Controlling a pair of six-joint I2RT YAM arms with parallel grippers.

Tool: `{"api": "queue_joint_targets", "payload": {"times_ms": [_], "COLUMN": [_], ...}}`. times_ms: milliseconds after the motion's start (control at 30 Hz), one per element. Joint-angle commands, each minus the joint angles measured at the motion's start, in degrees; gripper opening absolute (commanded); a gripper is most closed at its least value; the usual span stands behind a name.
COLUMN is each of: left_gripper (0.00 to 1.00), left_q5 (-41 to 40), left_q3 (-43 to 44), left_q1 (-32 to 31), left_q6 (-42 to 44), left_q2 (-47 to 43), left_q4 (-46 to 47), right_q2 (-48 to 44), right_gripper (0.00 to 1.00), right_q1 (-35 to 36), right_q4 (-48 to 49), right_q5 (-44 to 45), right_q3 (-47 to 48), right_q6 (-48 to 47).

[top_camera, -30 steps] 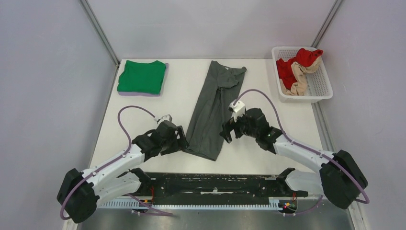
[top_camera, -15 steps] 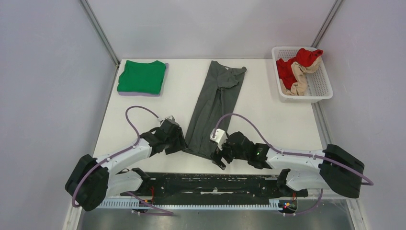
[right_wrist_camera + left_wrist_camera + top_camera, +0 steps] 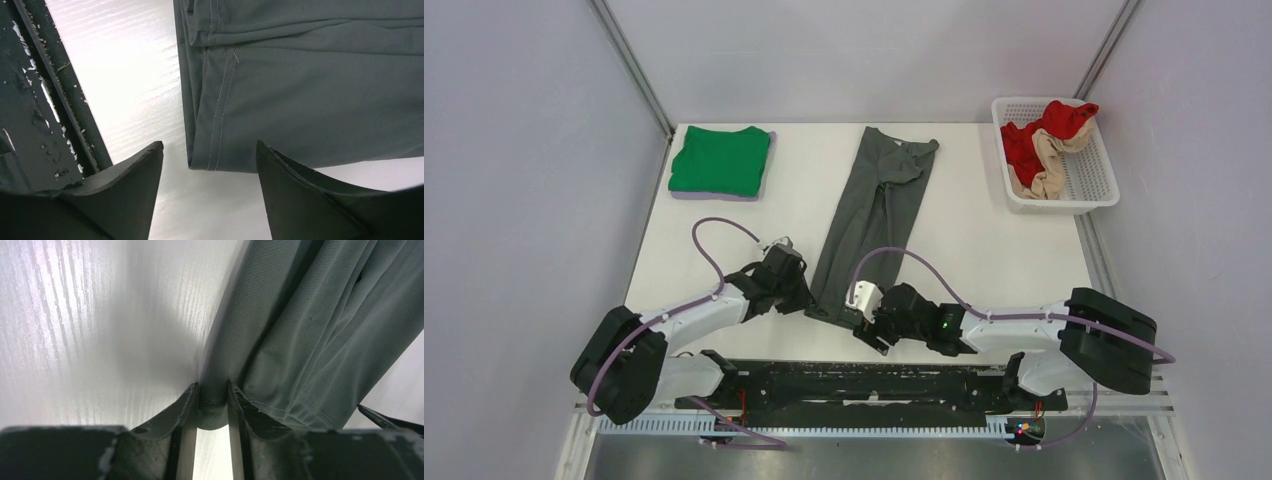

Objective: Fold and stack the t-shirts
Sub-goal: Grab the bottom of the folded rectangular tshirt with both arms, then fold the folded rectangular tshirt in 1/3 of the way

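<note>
The long dark grey soft cloth t-shirt [image 3: 876, 205], folded into a narrow strip, lies flat on the white table [image 3: 994, 250]. The left tool [image 3: 212, 392] is closing on the strip's near left hem corner. The right tool [image 3: 209, 145] is spread wide at the near right hem corner, gripping nothing. The folded bright green cloth t-shirt [image 3: 720, 160] lies well left of the grey strip's far end.
</note>
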Motion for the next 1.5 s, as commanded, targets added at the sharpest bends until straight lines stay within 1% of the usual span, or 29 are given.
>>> {"api": "queue_joint_targets", "payload": {"times_ms": [0,100,167,233,300,400,500,567,600,733,833,900,1133,1233,1300,1367,1467], "left_gripper": [0.3,0.24,0.17,0.12,0.02,0.02,0.02,0.02,0.02,0.02,0.02,0.02,0.02,0.02,0.02,0.02,0.02], "left_q5": [0.63,0.31,0.07,0.06,-0.17,-0.86,-5.12,-7.53,-8.22,-6.94,-5.53,-5.06,-2.7,-3.25,-2.42,-0.06,1.32], "left_q3": [-1.42,-1.92,-2.13,-2.15,-2.21,-2.25,-2.61,-2.69,-2.82,-3.85,-4.32,-4.24,-4.44,-2.73,-1.27,-0.16,0.82], "left_q1": [0.16,0.17,0.17,0.17,0.17,0.17,0.17,0.17,0.17,0.17,0.09,-0.05,-0.6,-0.71,-0.73,-0.79,-0.79], "left_q6": [2.59,3.2,3.48,3.7,3.6,3.04,2.13,1.83,1.82,1.6,0.84,0.55,-2.98,-2.7,-1.55,0.11,1.75], "left_q2": [1.39,-0.03,-0.61,-0.98,-1.22,-2.73,-6.87,-10.41,-12.05,-18.34,-22.36,-25.07,-35.88,-39.79,-40.99,-40.56,-36.1], "left_q4": [-0.76,-0.67,-0.5,-0.41,-0.23,-0.64,-3.35,-5.59,-6.42,-7.55,-9.0,-11.04,-20.41,-24.07,-23.55,-20.3,-14.04], "right_q2": [1.28,2.6,4.11,5.31,5.89,5.46,4.07,3.08,2.73,1.78,1.22,0.86,-2.06,-4.38,-5.94,-6.84,-7.47], "right_gripper": [0.68,0.66,0.62,0.58,0.56,0.47,0.36,0.25,0.21,0.08,0.02,0.0,0.0,0.0,0.0,0.0,0.0], "right_q1": [1.82,3.08,3.53,3.65,3.87,4.17,4.35,4.3,4.44,5.25,7.46,9.69,16.62,17.1,17.03,17.01,16.4], "right_q4": [3.43,3.15,2.14,0.32,-0.32,-0.87,-1.31,-1.15,-0.92,1.8,4.58,4.86,2.4,2.27,1.66,0.07,-2.27], "right_q5": [2.15,2.79,4.38,5.71,6.1,6.32,7.16,7.45,7.44,5.28,1.3,0.59,0.27,1.72,5.32,8.67,12.83], "right_q3": [2.16,2.84,3.65,4.35,4.02,2.52,0.76,-0.37,-0.75,-1.68,-1.82,-1.25,-0.21,-0.68,-0.7,0.05,1.65], "right_q6": [-2.15,-3.37,-3.61,-3.42,-3.14,-2.34,-1.23,-0.75,-0.57,0.35,1.41,2.07,6.99,9.86,11.27,12.16,13.1]}}
